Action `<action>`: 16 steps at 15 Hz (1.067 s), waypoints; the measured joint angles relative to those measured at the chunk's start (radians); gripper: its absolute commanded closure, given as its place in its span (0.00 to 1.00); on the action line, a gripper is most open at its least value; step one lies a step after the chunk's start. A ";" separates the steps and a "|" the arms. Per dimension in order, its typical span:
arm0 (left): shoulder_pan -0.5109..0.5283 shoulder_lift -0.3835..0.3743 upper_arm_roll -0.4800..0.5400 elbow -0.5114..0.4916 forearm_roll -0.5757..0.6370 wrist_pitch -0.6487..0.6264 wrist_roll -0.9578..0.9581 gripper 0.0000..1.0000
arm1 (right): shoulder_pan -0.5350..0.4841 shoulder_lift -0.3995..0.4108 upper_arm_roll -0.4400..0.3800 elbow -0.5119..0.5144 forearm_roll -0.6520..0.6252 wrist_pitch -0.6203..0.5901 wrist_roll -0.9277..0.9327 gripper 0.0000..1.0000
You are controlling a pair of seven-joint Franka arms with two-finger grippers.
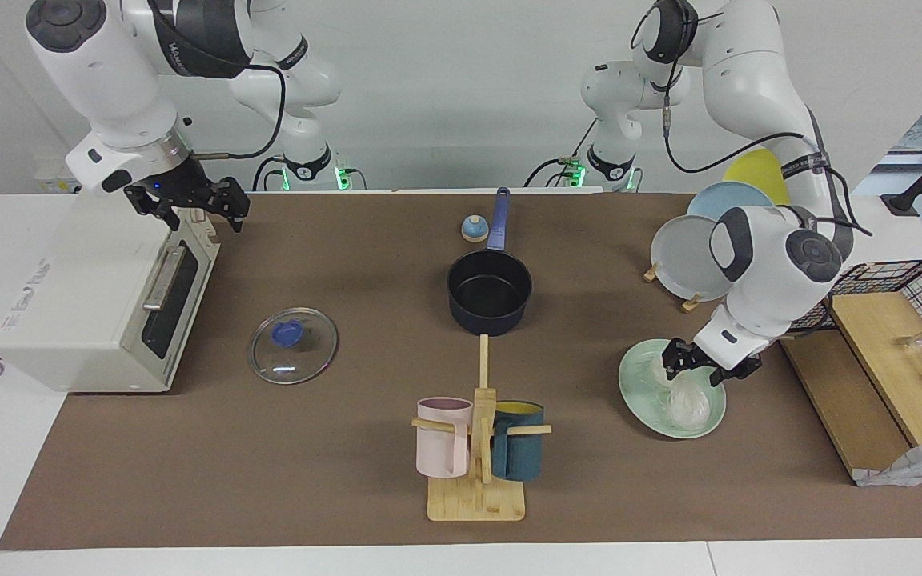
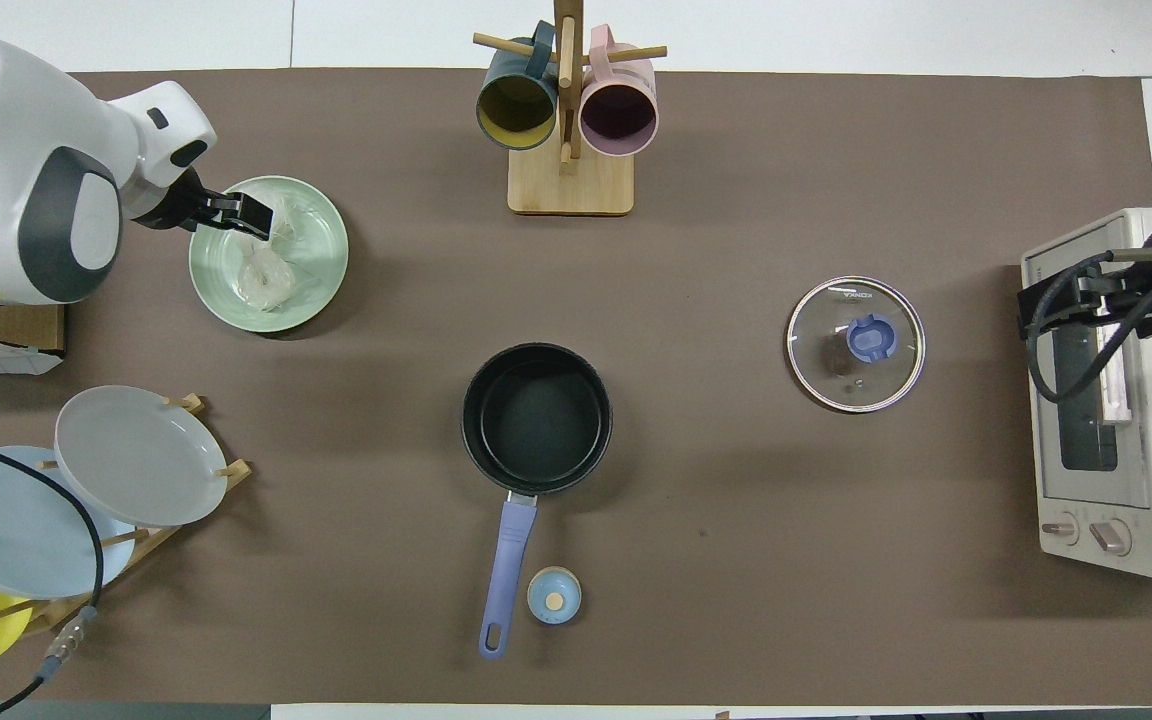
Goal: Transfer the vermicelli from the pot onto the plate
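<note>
A brown-covered worktop [image 1: 269, 480] holds kitchen things, with two white robot arms at one long edge.

The round pale mint-green plate [image 1: 635, 392] lies toward the left arm's end of the worktop, farther from the robots than a wooden rack holding a grey plate [image 1: 681, 260], a light blue plate [image 1: 721, 200] and a yellow plate [image 1: 761, 172]. On the mint-green plate sits the vermicelli [image 1: 689, 406], translucent whitish clumps of thin glassy strands; it shows as a heap in the plate's middle with looser strands beside it. The left gripper [image 1: 697, 368] hangs low over the plate, just above the vermicelli. Its black fingers [image 2: 254, 214] stand wide apart, and I cannot tell whether any strands cling to them.

The small round dark navy saucepan [image 1: 490, 293] stands in the middle of the worktop, its black inside bare, its long blue handle [image 1: 499, 218] pointing toward the robots. A small blue round cap [image 1: 474, 229] lies just beside the handle.

A round glass lid with a blue knob [image 1: 293, 345] lies flat toward the right arm's end. Beside it a white toaster oven [image 1: 101, 312] stands at that end. The right gripper [image 1: 203, 204] waits in the air over the oven's top front edge, its fingers apart.

Farther from the robots than the saucepan, a wooden mug stand [image 1: 477, 472] carries a pink mug [image 1: 443, 437] and a dark teal mug [image 1: 519, 440].
</note>
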 measured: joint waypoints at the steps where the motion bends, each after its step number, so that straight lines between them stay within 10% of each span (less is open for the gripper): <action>1: 0.000 -0.037 -0.002 0.003 0.000 -0.036 -0.047 0.00 | -0.007 0.000 -0.001 0.000 0.000 0.000 0.000 0.00; 10: -0.001 -0.393 -0.007 -0.003 0.000 -0.437 -0.129 0.00 | -0.020 0.000 0.005 0.001 0.002 0.000 0.000 0.00; 16: -0.020 -0.448 -0.016 -0.095 0.000 -0.483 -0.169 0.00 | -0.020 0.000 0.005 0.001 0.002 0.000 0.000 0.00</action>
